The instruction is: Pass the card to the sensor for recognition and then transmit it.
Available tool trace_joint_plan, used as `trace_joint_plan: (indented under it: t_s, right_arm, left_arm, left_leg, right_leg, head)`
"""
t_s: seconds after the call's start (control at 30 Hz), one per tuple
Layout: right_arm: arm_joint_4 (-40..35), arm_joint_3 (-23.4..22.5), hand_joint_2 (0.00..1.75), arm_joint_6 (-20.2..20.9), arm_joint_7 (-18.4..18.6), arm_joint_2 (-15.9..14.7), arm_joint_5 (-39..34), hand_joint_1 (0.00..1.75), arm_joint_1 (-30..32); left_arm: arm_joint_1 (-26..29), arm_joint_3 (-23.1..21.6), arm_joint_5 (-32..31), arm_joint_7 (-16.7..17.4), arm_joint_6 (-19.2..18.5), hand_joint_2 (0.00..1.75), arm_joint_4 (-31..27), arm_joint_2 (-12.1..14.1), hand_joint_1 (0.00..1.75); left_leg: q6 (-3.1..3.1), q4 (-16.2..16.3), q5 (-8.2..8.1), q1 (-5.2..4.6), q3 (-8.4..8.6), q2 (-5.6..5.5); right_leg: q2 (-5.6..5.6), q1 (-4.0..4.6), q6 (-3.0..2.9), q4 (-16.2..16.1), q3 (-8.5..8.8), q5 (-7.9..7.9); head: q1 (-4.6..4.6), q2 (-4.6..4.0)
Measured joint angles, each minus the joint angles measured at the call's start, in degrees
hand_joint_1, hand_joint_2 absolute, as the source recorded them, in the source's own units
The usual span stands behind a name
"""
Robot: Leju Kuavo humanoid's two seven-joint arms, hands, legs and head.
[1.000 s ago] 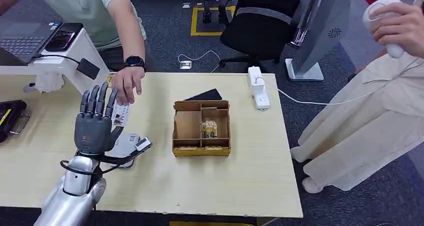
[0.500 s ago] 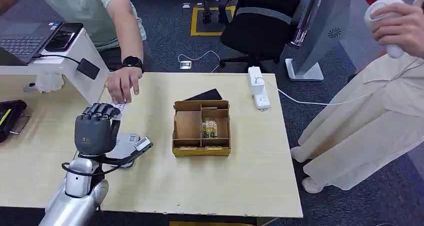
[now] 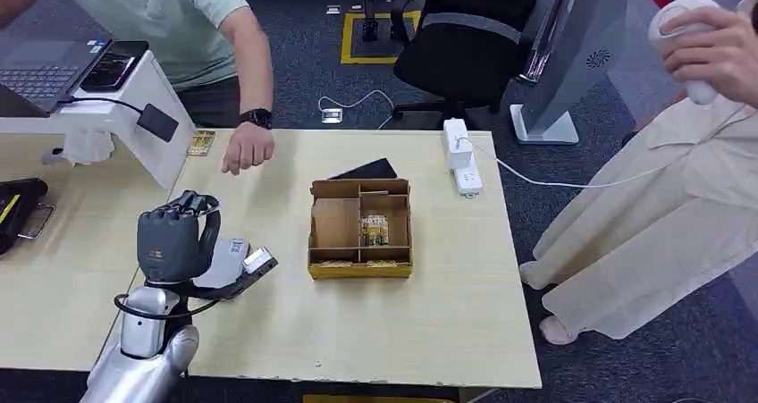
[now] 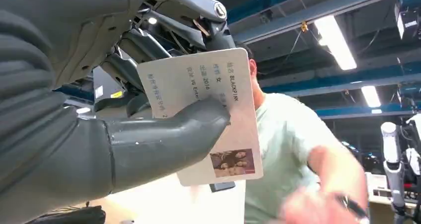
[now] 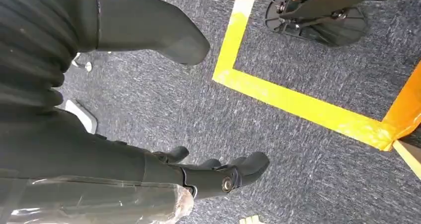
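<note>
Working from the table (image 3: 429,331) down to the card: my left hand (image 3: 172,240) stands above the tabletop, fingers curled in, with the sensor (image 3: 234,258) lying just past its thumb side. In the left wrist view the card (image 4: 208,110) is pinched flat between my thumb (image 4: 164,134) on its printed face and my fingers (image 4: 144,45) behind it. I judge it light, thin, stiff and glossy, so it may slide or pivot under a loose pinch. I'd keep the thumb pad near the middle and leave the far edge free to meet the sensor. My right hand (image 5: 213,177) hangs over the carpet, fingers open and extended, holding nothing.
</note>
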Motion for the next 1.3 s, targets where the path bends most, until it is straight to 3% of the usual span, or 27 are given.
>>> trace_joint_plan:
  t_s: [0.4, 0.87, 1.3]
  right_arm:
    - [0.0, 0.2, 1.75, -0.1, 0.3, 0.0, 0.0, 0.0, 0.0]
    - [0.0, 0.3, 1.75, -0.2, 0.5, 0.0, 0.2, 0.0, 0.0]
    - [0.0, 0.3, 1.75, -0.1, 0.6, 0.0, 0.2, 0.0, 0.0]
  left_arm:
    - [0.5, 0.1, 0.3, -0.3, 0.2, 1.75, -0.3, -0.7, 1.75]
    - [4.4, 4.3, -7.4, 1.1, 0.5, 1.75, 0.9, -2.7, 1.75]
    - [5.5, 6.7, -4.5, 0.3, 0.5, 1.75, 6.2, -3.8, 1.75]
  left_leg:
    - [0.0, 0.0, 0.0, 0.0, 0.0, 0.0]
    - [0.0, 0.0, 0.0, 0.0, -0.01, 0.01]
    - [0.0, 0.0, 0.0, 0.0, -0.01, 0.0]
  right_leg:
    - [0.0, 0.0, 0.0, 0.0, 0.0, 0.0]
    - [0.0, 0.0, 0.0, 0.0, 0.0, 0.0]
    - [-0.01, 0.0, 0.01, 0.0, 0.0, 0.0]
  head:
    - [0.0, 0.0]
    - [0.0, 0.0]
    - [0.0, 0.0]
